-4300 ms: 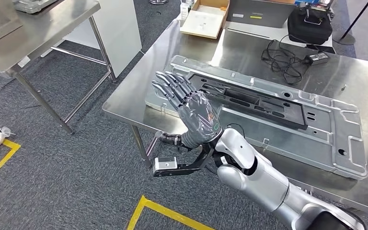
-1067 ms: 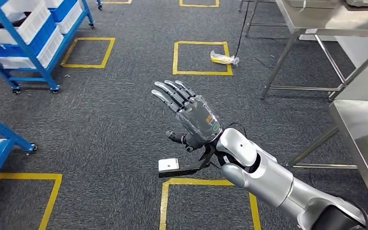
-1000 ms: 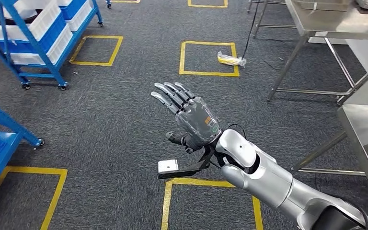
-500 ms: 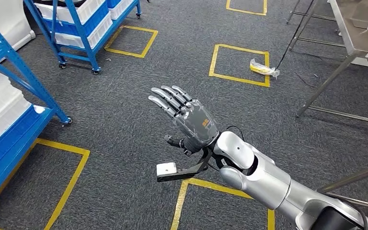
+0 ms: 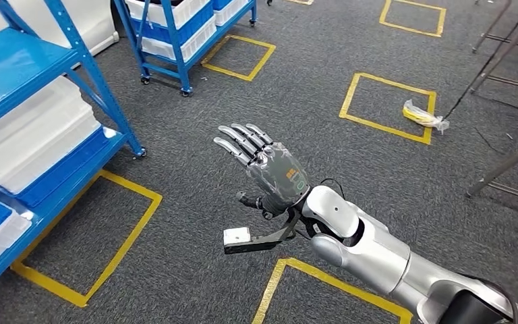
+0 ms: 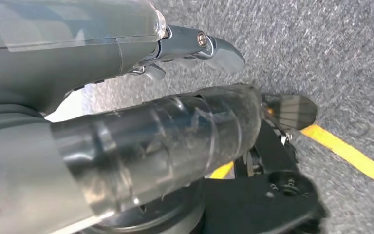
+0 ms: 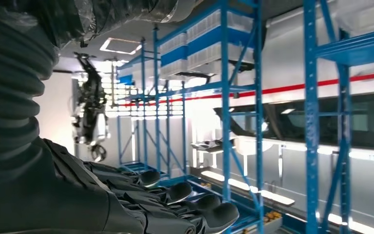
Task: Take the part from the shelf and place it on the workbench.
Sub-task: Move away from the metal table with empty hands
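Camera swung; right hand (image 5: pixel 270 172) flat, empty.

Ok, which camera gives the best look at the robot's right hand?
The head view: the whole right hand shows raised over the carpet, fingers extended, holding nothing. The right wrist view catches its ribbed cover and dark fingertips from behind, facing blue shelving. The left wrist view shows the left hand instead.

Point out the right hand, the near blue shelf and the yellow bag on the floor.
right hand (image 5: pixel 270 172): head view, back of the palm.
blue shelf (image 5: pixel 20 57): head view, bare upper deck.
yellow bag (image 5: pixel 421 115): head view, its middle.
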Controlling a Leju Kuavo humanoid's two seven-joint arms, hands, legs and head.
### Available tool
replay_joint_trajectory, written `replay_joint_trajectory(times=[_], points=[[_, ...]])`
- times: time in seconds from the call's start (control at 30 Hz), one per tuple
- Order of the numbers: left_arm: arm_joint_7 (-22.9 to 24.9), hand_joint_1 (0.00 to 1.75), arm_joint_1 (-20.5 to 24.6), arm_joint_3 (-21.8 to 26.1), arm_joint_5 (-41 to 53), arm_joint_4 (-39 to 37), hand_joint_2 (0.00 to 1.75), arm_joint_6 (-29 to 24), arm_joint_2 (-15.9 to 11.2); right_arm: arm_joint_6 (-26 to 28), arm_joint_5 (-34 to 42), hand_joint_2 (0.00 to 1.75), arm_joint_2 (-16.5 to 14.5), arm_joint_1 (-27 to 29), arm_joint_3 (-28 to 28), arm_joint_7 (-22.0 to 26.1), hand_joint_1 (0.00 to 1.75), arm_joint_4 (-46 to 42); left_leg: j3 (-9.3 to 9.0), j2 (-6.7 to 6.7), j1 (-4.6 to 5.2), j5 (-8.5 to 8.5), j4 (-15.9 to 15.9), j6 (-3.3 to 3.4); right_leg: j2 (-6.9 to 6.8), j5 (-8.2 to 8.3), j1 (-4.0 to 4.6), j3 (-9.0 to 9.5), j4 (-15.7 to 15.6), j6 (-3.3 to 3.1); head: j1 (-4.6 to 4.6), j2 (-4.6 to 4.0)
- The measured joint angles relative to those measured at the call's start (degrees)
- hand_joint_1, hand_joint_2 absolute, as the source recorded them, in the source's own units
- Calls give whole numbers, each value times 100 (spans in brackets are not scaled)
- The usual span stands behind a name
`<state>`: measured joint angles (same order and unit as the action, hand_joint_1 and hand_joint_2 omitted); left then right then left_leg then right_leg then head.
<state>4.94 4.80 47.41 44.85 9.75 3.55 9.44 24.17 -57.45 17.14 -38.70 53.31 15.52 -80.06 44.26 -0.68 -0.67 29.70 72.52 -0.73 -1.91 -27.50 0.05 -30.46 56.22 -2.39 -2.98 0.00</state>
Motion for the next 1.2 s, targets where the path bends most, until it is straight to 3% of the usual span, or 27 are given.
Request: replay_joint_trajectory(times=[0.03, 0.07, 0.13, 0.2, 0.23, 0.3, 0.37, 0.43, 0.5, 0.53, 0.57, 0.6, 0.67, 0.7, 0.73, 0.8, 0.87, 0.93, 1.0, 1.07, 1.1, 1.13, 1.2], points=[[0, 0, -7, 0, 0, 0, 0, 1, -1, -1, 0, 175, 0, 5, 4, 0, 0, 4, 15, 27, -19, -61, 12, -25, -82, -29, -5, 17, 9, 16, 0, 0], [0, 0, -16, 0, 0, 0, 0, 1, -1, -2, 0, 175, 0, 6, 8, 0, 0, 6, -91, 67, -36, -215, -195, -46, -163, -65, -13, 44, 23, 39, 1, 0], [-1, 0, -22, 0, 0, 0, 0, 0, -1, -2, 0, 175, 0, 3, 10, 0, 0, 7, -498, 293, -35, -544, -927, -56, -310, -166, -14, 108, 63, 105, 2, 0], [-3, 0, -20, 0, 0, 0, 0, 1, 3, -4, 0, 175, 3, -5, 11, 0, 0, 7, -745, 459, -10, -622, -1361, 17, -432, -267, 18, 166, 96, 182, -7, 0], [-4, 0, -20, 0, 0, 0, 0, 1, 4, -5, 1, 175, 2, -9, 12, 0, 0, 7, -765, 447, 6, -571, -1389, 73, -471, -294, 28, 194, 112, 222, -10, 0], [-4, 0, -27, 1, 0, 1, 0, 1, 1, -6, 0, 175, -2, -17, 14, 0, 0, 6, -803, 287, 1, -527, -1410, 172, -486, -314, 0, 233, 190, 284, -14, 0], [-5, 0, -21, 3, 0, 2, 0, -1, -5, -4, 0, 175, 1, -20, 15, 0, 0, 6, -902, 151, -3, -479, -1436, 255, -246, -358, -59, 67, 553, 321, -14, 0], [-7, 0, -1, 7, 0, 2, 0, -2, -9, -4, 1, 175, 19, -11, 17, 0, 0, 9, -997, 19, 0, -417, -1450, 316, 48, -539, -93, -375, 1230, 342, -14, 0], [-7, 0, 11, 9, 0, 2, 0, -2, -11, -9, 0, 175, 32, 8, 21, 0, 0, 17, -1094, -150, 11, -330, -1448, 343, 145, -767, -94, -869, 1780, 353, -15, 0], [-7, 0, 6, 9, 0, 2, 0, -1, -10, -10, 0, 175, 32, 14, 23, 0, 0, 20, -1160, -242, 16, -279, -1447, 346, 163, -789, -89, -1022, 1838, 346, -15, 0], [-7, 0, -3, 9, 1, 2, 0, -1, -10, -12, 0, 175, 33, 15, 24, 0, 0, 22, -1240, -336, 19, -220, -1447, 343, 184, -694, -83, -1085, 1710, 329, -15, 0], [-7, 0, -12, 10, 1, 2, 0, -1, -8, -14, 0, 175, 34, 13, 24, 0, 0, 24, -1325, -422, 19, -158, -1447, 335, 233, -468, -77, -1062, 1417, 306, -15, 0], [-10, 0, -24, 11, 3, 0, 0, 4, 3, -25, 1, 175, 45, 9, 26, 1, 0, 28, -1455, -583, 6, -32, -1459, 300, 489, 177, -65, -950, 692, 256, -14, 0], [-15, 0, -22, 11, 4, -2, 0, 7, 10, -33, 1, 175, 52, 6, 30, 1, 0, 32, -1488, -656, -10, 18, -1477, 269, 605, 378, -48, -895, 446, 229, -16, 0], [-20, 0, -19, 12, 7, -3, 0, 10, 15, -38, 1, 175, 54, 1, 33, 1, 0, 33, -1518, -716, -26, 33, -1483, 232, 672, 480, -26, -855, 294, 199, -18, 0], [-29, 0, -19, 13, 11, -4, 0, 14, 14, -40, 1, 175, 50, -23, 39, -2, 0, 30, -1557, -769, -39, -15, -1462, 159, 581, 403, 4, -701, 179, 115, -27, 0], [-33, 0, -19, 13, 15, -3, 0, 16, 8, -38, 1, 175, 49, -40, 39, -6, 0, 25, -1469, -513, -14, -128, -1170, 125, 434, 327, 2, -451, 50, 33, -18, 0], [-36, 0, 5, 13, 15, -2, 0, 20, 4, -39, 1, 175, 50, -34, 40, -9, 0, 25, -1078, -155, 4, -118, -542, 113, 273, 196, 18, -186, -42, -3, -2, 0], [-37, 0, 9, 13, 16, -2, 0, 23, 4, -40, 1, 175, 50, -25, 45, -9, 0, 27, -580, -25, 4, 212, -53, 67, 103, 5, 33, 64, -79, -8, 1, 0], [-37, 0, -30, 13, 20, -2, 0, 21, 4, -42, 1, 175, 50, -20, 52, -9, 0, 28, -296, 17, 2, 553, -98, 31, -42, -217, 34, 351, -98, 3, 2, 0], [-37, 0, -54, 13, 22, -2, 0, 20, 4, -42, 0, 175, 50, -18, 56, -9, 0, 29, -238, 53, 3, 520, -309, 44, -110, -337, 38, 510, -108, 11, 3, 0], [-37, 0, -79, 13, 23, -3, 0, 19, 3, -43, 0, 175, 52, -9, 60, -9, 0, 32, -214, 149, 16, 199, -628, 91, -176, -467, 42, 656, -120, 23, 1, 0], [-36, 0, -111, 13, 25, -4, 0, 17, -5, -46, -2, 175, 63, 18, 72, -10, 0, 45, -218, 363, 75, -690, -1176, 190, -287, -732, 65, 909, -128, 73, -5, 0]])
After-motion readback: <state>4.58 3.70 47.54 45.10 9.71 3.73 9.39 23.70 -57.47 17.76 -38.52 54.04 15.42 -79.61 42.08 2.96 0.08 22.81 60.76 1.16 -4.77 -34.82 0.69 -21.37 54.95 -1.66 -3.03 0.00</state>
